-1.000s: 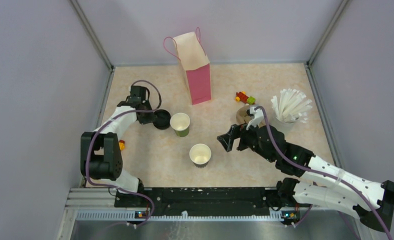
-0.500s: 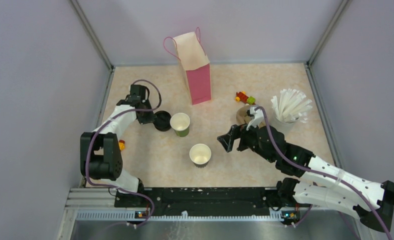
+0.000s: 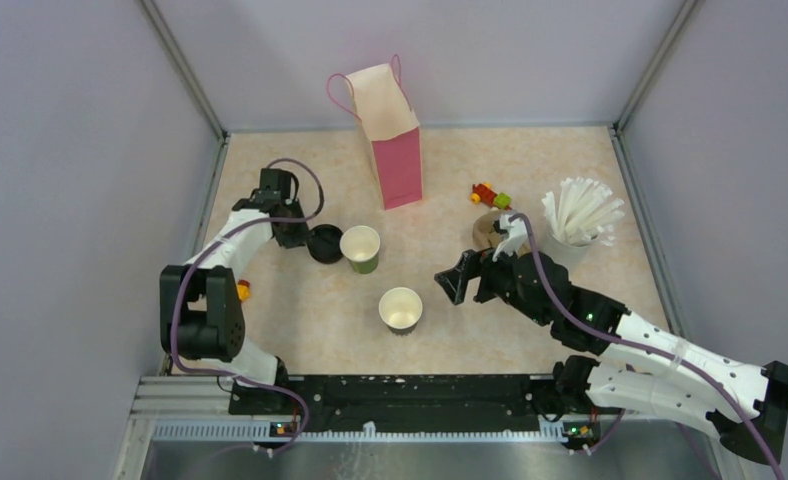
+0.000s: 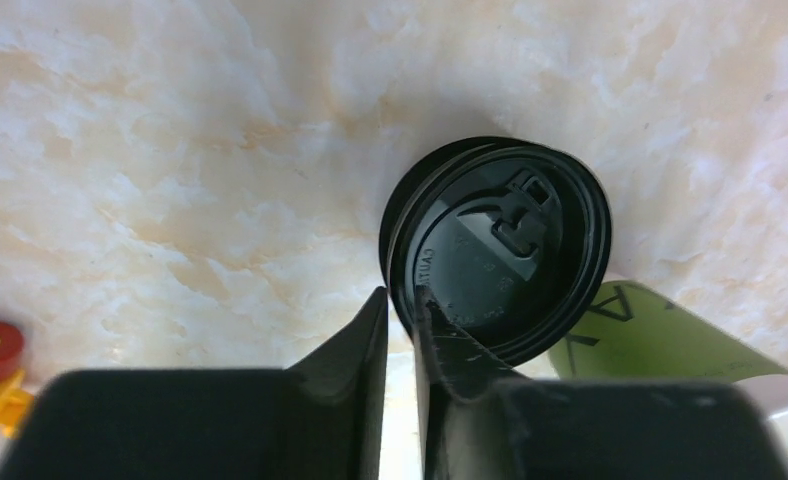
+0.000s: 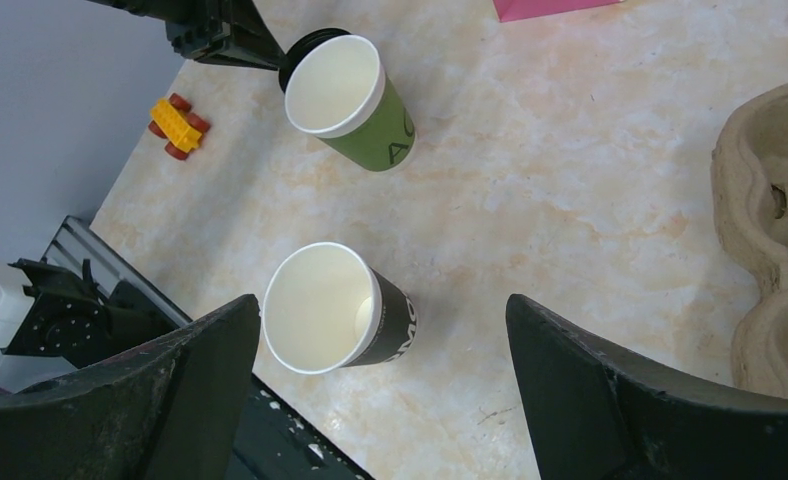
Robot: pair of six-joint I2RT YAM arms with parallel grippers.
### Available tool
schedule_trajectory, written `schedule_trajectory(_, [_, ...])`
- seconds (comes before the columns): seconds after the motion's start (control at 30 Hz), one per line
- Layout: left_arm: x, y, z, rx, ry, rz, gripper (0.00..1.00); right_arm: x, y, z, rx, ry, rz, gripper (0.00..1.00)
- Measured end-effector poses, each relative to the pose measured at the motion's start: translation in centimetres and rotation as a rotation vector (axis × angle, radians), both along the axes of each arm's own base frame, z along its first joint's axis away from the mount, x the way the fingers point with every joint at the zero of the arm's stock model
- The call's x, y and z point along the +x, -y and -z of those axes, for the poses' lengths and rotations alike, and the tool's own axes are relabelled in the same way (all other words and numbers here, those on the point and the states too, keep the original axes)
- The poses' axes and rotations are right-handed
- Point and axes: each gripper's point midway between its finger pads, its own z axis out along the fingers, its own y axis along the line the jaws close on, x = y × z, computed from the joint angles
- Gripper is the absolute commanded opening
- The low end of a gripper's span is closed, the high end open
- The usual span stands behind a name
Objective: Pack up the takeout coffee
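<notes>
Packing barely begun, by the look of it. Both cups stand open and unlidded on the tabletop point(image 3: 310, 325): a green cup point(image 5: 355, 105) farther off, a black cup point(image 5: 340, 310) nearer the arm bases and a little to the right. Neither sits in the pulp carrier point(image 5: 770, 220), which lies off to the right with its wells bare as far as can be seen. The pink bag point(image 3: 395, 140) stands upright at the far side, well apart from the cups. Left to do, I judge: lids on, cups into carrier. The left pincer point(image 4: 400, 293) is opening, still narrow, at the near rim of a black lid point(image 4: 500, 250), one finger inside the rim and one outside. The lid sits just left of the green cup, almost touching its side. A second dark rim shows behind it, perhaps another lid stacked beneath; cannot tell. The right pincer point(image 5: 382, 300) is spread wide and carries nothing. From above it hangs to the right of the black cup, clear of it, and the wrist camera frames that cup between the two fingers.
</notes>
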Motion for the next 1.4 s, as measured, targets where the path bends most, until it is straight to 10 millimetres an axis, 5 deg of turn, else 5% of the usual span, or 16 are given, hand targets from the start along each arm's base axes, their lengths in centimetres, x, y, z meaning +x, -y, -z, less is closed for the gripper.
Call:
schedule_trajectory(0.07, [0.1,0.0,-0.2,0.002,0.001,0.005,0.48,0.0,0.0,0.0,0.0,0.0,0.0,0.91])
schedule_trajectory(0.13, [0.4,-0.1,-0.7,0.009,0.01,0.006,0.5,0.0,0.0,0.0,0.0,0.0,0.0,0.91])
schedule_trajectory(0.5, [3.6,-0.4,-3.1,0.08,0.077,0.14,0.36,-0.1,0.0,0.0,0.001,-0.003,-0.002,0.91])
schedule_trajectory(0.83, [4.8,-0.3,1.0,0.117,-0.037,0.272,0.28,-0.1,0.0,0.1,-0.003,-0.005,-0.002,0.9])
schedule_trajectory(1.4, [5.2,0.0,0.4,0.122,-0.019,0.327,0.34,-0.1,0.1,0.6,-0.02,-0.014,-0.002,0.91])
